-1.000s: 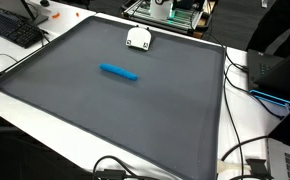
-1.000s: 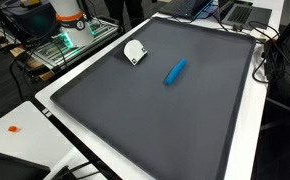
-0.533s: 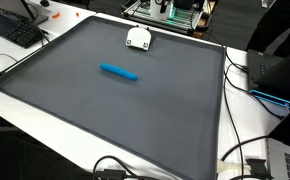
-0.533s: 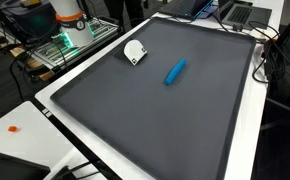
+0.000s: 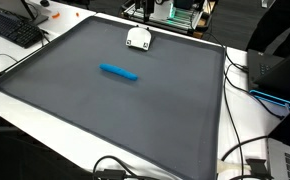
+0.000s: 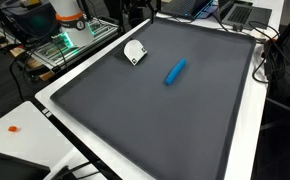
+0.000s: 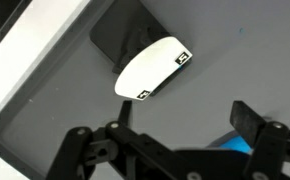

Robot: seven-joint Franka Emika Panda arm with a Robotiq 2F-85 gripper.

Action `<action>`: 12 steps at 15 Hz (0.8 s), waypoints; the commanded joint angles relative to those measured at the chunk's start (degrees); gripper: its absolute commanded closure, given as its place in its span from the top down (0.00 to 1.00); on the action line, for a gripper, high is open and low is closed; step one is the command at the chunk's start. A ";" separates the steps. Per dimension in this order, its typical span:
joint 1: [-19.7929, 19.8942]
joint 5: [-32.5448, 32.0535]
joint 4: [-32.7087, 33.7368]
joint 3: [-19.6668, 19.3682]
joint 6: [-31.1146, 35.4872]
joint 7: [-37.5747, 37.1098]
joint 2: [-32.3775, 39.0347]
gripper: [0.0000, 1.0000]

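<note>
The claw [image 7: 167, 132] stands spread and empty at the wrist view's bottom; a white device [image 7: 153, 68] lies mid-frame on the desk [image 7: 30, 70], a blue marker [image 7: 235, 145] lower right.

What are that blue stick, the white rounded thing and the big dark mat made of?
Blue stick: probably plastic; even bright colour, smooth.
White rounded thing: likely hard plastic; smooth shell with a faint sheen.
Dark mat: seems rubber or foam; matte, no glare.
</note>
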State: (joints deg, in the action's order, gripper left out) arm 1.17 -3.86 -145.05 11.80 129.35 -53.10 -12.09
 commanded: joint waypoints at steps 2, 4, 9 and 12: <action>-0.77 9.40 -2.32 -4.67 -1.20 -0.50 1.90 1.00; -0.70 15.28 -3.73 -6.57 0.13 0.74 2.78 1.00; -1.09 31.72 -6.57 -9.59 2.95 3.84 4.09 1.00; -1.61 38.18 -8.16 -9.78 6.26 9.29 4.40 1.00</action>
State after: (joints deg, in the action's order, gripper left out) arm 0.83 28.53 -150.86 2.92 131.98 -48.50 -7.62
